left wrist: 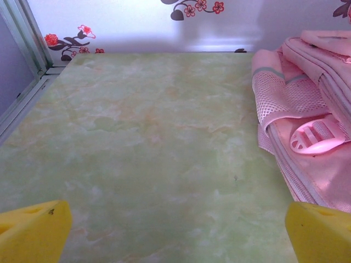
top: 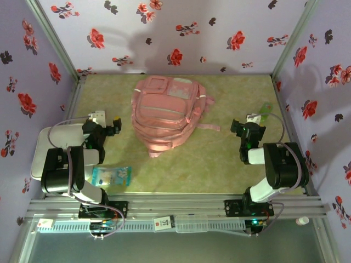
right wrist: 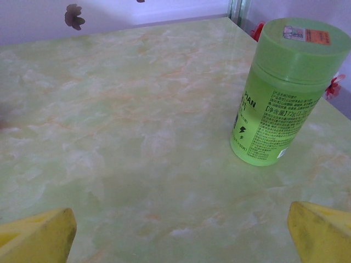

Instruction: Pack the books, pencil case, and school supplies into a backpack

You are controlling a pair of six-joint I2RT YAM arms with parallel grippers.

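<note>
The pale pink backpack (top: 164, 112) lies flat in the middle of the table; its mesh strap and pink buckle show in the left wrist view (left wrist: 307, 118). A thin blue book (top: 111, 176) lies by the near edge, beside the left arm's base. My left gripper (top: 113, 127) hovers just left of the backpack, open, its yellow fingertips (left wrist: 33, 230) wide apart over bare table. My right gripper (top: 239, 129) sits right of the backpack, open, with nothing between its fingertips (right wrist: 35, 235). The pencil case and school supplies are out of view.
A green plastic bottle (right wrist: 277, 90) stands upright ahead and to the right of my right gripper, near the back right wall (top: 265, 111). Flowered walls close the table on three sides. A white slab (top: 41, 150) lies along the left edge.
</note>
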